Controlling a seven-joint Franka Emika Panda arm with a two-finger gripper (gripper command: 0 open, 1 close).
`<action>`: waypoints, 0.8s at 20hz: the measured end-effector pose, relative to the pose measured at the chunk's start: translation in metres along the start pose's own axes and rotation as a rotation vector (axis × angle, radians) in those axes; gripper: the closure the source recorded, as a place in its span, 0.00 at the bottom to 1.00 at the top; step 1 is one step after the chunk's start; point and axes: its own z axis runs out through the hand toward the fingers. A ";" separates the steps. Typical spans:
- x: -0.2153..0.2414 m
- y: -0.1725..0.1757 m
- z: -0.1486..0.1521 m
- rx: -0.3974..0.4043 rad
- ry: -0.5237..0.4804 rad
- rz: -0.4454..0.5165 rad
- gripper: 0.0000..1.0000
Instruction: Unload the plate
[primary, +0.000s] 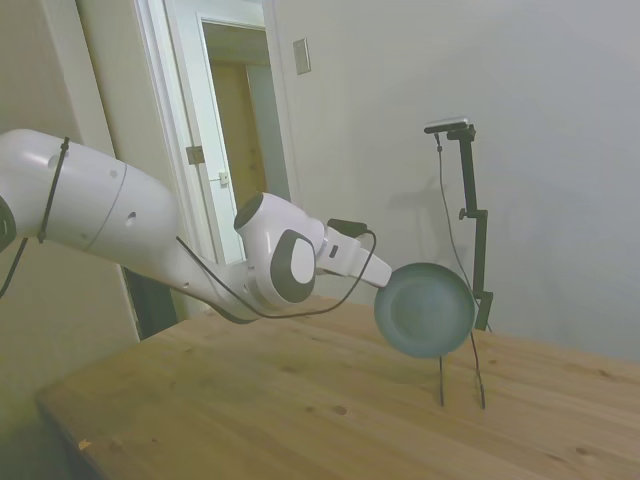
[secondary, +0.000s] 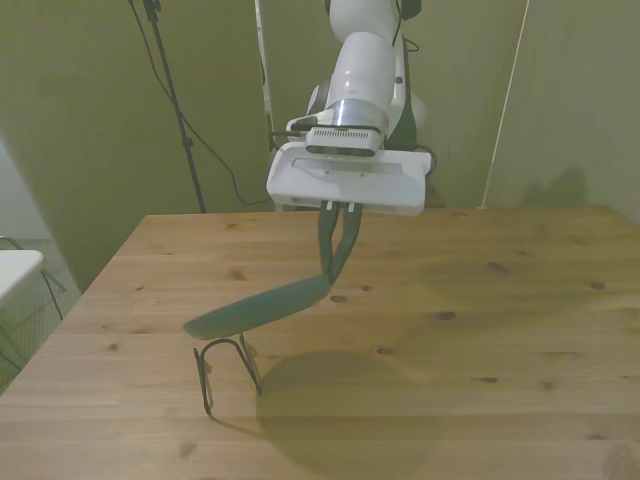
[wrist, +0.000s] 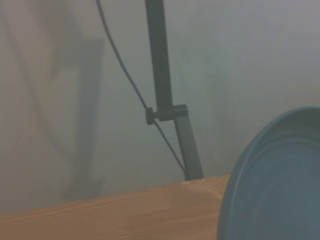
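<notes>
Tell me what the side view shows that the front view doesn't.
Only the side view shows the plate's round face, an open doorway and a wall switch plate. Only the front view shows the wire stand's looped base. Both show the plate held tilted, and the wooden table.

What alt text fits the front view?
The gripper holds the plate by its rim, tilted in the air above a wire stand near the front view's left. The wooden table carries the plate's shadow.
</notes>
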 end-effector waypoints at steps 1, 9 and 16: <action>-0.003 -0.005 -0.006 0.007 -0.004 0.002 1.00; -0.032 -0.017 -0.038 -0.022 -0.073 -0.017 1.00; -0.083 0.016 -0.046 -0.262 -0.211 -0.123 1.00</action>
